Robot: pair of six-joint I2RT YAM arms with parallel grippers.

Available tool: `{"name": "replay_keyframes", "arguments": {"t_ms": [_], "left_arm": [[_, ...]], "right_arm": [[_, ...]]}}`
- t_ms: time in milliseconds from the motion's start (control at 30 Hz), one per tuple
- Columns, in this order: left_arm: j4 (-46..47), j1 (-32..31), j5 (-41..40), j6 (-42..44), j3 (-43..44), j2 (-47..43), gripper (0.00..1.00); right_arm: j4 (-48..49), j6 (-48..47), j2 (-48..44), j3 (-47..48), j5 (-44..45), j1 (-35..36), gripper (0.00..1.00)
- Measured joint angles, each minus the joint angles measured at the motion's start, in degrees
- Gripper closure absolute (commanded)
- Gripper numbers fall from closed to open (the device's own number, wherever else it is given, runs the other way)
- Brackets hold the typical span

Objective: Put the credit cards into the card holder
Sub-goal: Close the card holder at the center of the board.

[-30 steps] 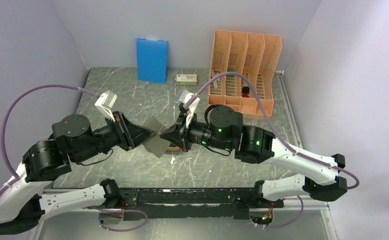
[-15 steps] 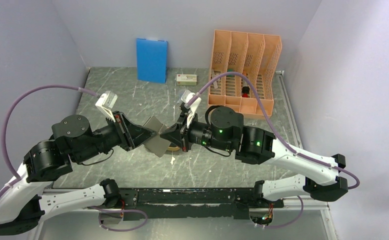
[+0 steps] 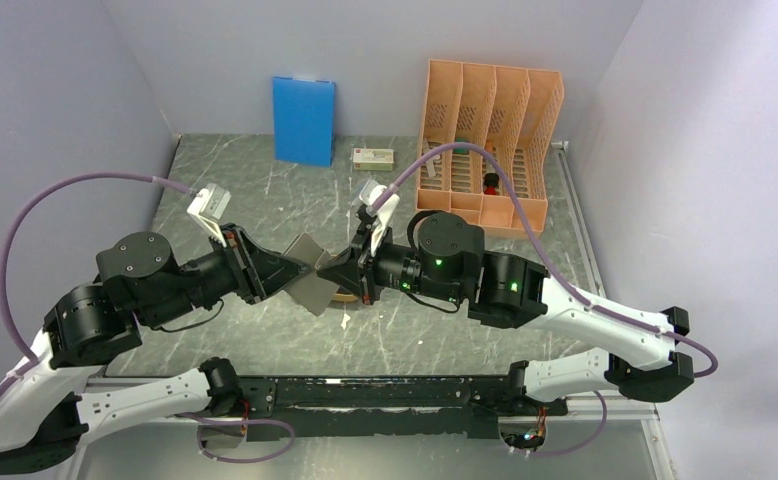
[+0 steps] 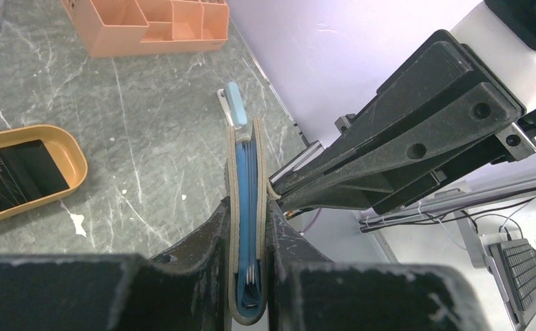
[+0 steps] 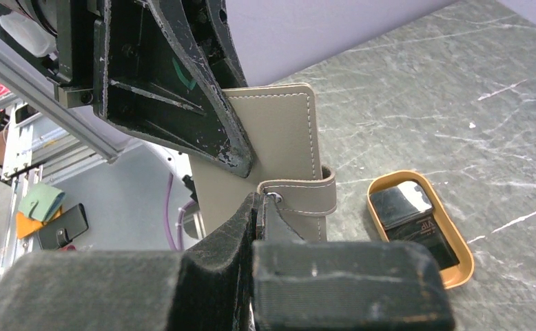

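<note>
**A:** What had changed over that last second?

**B:** Very little. The left arm [image 3: 150, 270] had eased slightly outward. The card holder [image 3: 312, 278] had stayed put, held in the air above the worktop [image 3: 415, 330] between the two arms.

**A:** And the jaws?

**B:** The left jaws were narrow, clamped across the folded card holder with its blue pockets pressed shut inside. The right jaws were fully closed, pinching the end of the strap [image 5: 308, 196].

**A:** Where were the credit cards?

**B:** A dark credit card [image 5: 411, 215] lay in the orange tray [image 5: 460, 277] on the worktop just below. I couldn't tell how many were there.

**A:** What could have gone wrong from there?

**B:** The job looked barely begun, with the holder still closed. If the right jaws tugged the strap while the left jaws squeezed both covers together, the holder might have twisted or slid out and dropped. The thin strap could also have slipped from that pinch.
</note>
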Motion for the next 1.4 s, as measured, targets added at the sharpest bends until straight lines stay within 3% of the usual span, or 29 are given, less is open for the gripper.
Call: {"name": "replay_keyframes", "arguments": {"t_ms": [767,800,933,1067,1100,1267,1400], "left_arm": [[4.22,0.74,2.73,-0.24,-1.92,-1.27,0.95],[4.17,0.72,2.80,-0.22,-1.92,-1.27,0.95],[3.28,0.31,1.46,0.17,-1.90,-1.22,0.95],[3.63,-0.31,-1.14,0.26,-2.69,-1.25,0.95],[3.63,-0.46,-1.53,0.26,-3.30,-1.66,0.95],[4.81,-0.72,-4.39,0.76,-8.61,-2.08,0.95],[9.09,-0.72,-4.87,1.33,-15.10,0.42,0.95]], "right_arm": [[0.22,1.88,1.25,1.38,-1.77,0.22,1.00],[0.59,2.01,1.27,1.33,-2.36,0.28,0.95],[1.60,2.78,-0.11,-0.04,-3.91,0.15,0.56],[-0.83,2.89,-3.23,-1.42,-4.20,-0.11,0.38],[-1.60,2.89,-4.13,-1.51,-4.00,-0.28,0.27],[-4.83,2.64,-11.08,-1.60,-1.49,-0.61,0.13],[-4.59,2.58,-16.31,-2.25,2.36,-0.61,0.13]]}}
